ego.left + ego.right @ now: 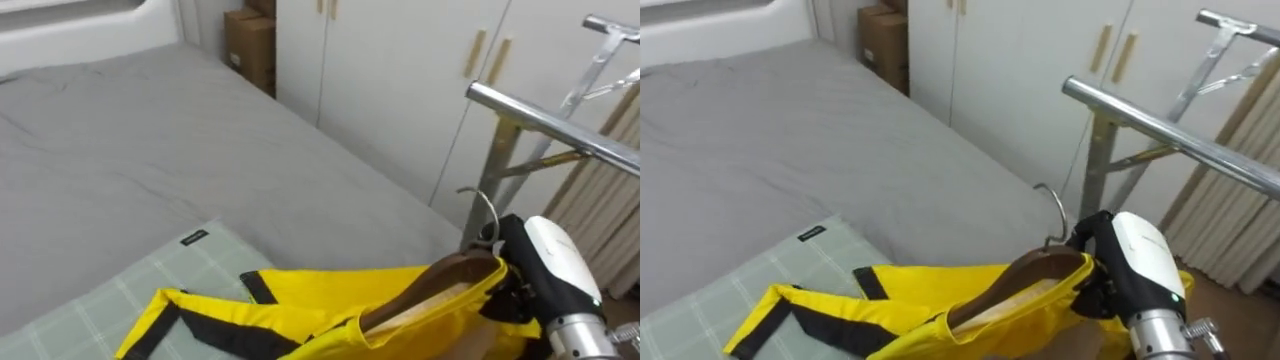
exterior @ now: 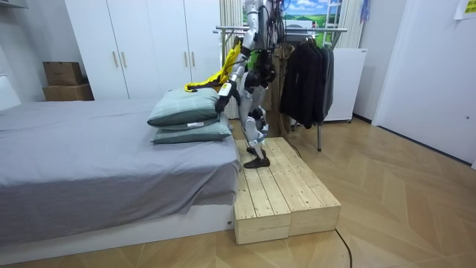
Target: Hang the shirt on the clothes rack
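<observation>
A yellow garment (image 1: 300,312) with black stripes hangs on a wooden hanger (image 1: 440,285) whose metal hook (image 1: 487,215) points up. My right hand (image 1: 552,262) is shut on the hanger's neck just below the hook. The garment's lower part trails over a pale green pillow (image 1: 110,295). The clothes rack's metal bar (image 1: 560,125) runs above and to the right of the hook, apart from it. In the room view I stand on a wooden platform (image 2: 282,190) between bed and rack, with the garment (image 2: 216,74) lifted and my left hand (image 2: 221,99) low by the stacked pillows.
The grey bed (image 1: 150,150) spreads to the left. White wardrobe doors (image 1: 400,80) and a cardboard box (image 1: 250,45) stand behind it. Dark jackets (image 2: 309,74) hang on the rack. A curtain hangs behind the rack.
</observation>
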Available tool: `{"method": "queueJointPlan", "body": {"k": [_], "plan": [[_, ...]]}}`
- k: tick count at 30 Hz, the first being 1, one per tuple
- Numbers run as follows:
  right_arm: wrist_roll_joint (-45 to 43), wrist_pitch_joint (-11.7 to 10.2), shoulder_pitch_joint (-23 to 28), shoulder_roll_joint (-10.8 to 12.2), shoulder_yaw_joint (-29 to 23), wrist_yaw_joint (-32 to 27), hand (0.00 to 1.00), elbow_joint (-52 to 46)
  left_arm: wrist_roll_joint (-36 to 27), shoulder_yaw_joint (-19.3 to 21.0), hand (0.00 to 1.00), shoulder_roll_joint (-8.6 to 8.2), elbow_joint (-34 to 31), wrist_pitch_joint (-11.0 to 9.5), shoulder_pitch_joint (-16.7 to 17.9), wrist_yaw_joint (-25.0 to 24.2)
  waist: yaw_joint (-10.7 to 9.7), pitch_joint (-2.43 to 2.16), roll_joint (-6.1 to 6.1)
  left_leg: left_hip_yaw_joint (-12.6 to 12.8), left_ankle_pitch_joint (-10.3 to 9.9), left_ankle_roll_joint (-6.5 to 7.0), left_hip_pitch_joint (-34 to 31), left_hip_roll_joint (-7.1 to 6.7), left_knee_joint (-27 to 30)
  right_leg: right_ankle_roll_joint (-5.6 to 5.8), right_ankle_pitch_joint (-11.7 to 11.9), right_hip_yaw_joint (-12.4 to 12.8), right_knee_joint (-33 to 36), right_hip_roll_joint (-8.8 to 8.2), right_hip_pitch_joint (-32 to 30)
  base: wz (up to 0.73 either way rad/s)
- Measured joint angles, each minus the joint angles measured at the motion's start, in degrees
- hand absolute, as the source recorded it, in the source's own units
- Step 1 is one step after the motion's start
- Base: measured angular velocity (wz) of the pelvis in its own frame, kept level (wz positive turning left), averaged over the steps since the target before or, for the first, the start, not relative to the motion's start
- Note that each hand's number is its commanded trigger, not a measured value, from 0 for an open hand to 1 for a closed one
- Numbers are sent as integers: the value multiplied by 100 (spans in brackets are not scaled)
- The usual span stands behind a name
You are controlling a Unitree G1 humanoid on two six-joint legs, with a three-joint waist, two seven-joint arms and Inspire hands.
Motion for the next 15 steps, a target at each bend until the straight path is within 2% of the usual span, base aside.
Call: {"method": "queueJointPlan", "body": {"k": [1,2,3,4,5,6,7,8,10,12,13,15], "plan": [[10,5,2,-8,0,-17,100,3,0,4,0,-35,0,28,2,35,7,0,1,-239,18,4,-9,-77,-33,-12,5,107,21,18,-16,-81],[36,51,3,-12,0,-44,100,5,-2,3,0,-102,0,59,2,96,4,0,0,-676,29,-6,-23,-310,-222,-44,14,347,52,43,-58,-78],[70,121,3,-8,1,-69,100,5,-2,1,0,-153,0,60,2,119,1,-3,7,-982,31,-10,-49,-504,-456,-32,63,565,49,63,-108,-76],[82,151,4,-4,1,-80,100,6,-2,6,0,-179,0,60,2,140,1,-5,11,-1100,32,-11,-70,-588,-562,-28,95,675,44,86,-133,-75],[78,195,6,2,4,-80,100,6,-2,10,0,-231,0,60,2,208,1,-10,21,-1235,32,-10,-95,-727,-768,-28,140,921,54,149,-192,-74],[44,239,8,11,12,-81,100,4,-4,7,0,-277,0,59,2,280,-1,-24,43,-1240,31,-9,-128,-796,-902,-6,175,1137,54,229,-235,-75],[37,247,8,17,13,-81,100,4,-4,4,0,-301,0,59,3,307,-7,-38,60,-1249,29,-7,-160,-818,-954,0,182,1210,53,265,-257,-68],[20,267,7,22,23,-92,100,-30,-7,-2,0,-360,-1,59,-1,371,-38,-62,89,-1365,34,-5,-231,-893,-1001,10,221,1332,51,340,-314,-67],[-6,304,6,40,49,-146,100,-54,-9,-31,0,-468,-1,59,-6,446,-50,-95,127,-1475,74,68,-271,-950,-1032,30,365,1541,-40,449,-326,-66],[5,351,5,53,66,-234,100,-55,-10,-236,0,-536,-2,47,-50,501,-50,-105,129,-1537,132,165,-268,-1029,-1105,100,559,1819,-206,568,-313,-60],[5,362,5,56,67,-234,100,-55,-10,-281,0,-537,-4,30,-56,507,-49,-110,125,-1536,141,179,-265,-1043,-1125,102,608,1885,-253,591,-308,-55],[-33,363,0,71,65,-247,100,-56,-10,-408,0,-549,-5,0,-81,552,-92,-114,121,-1530,172,233,-273,-1086,-1178,177,713,2038,-366,633,-308,-38]]}}
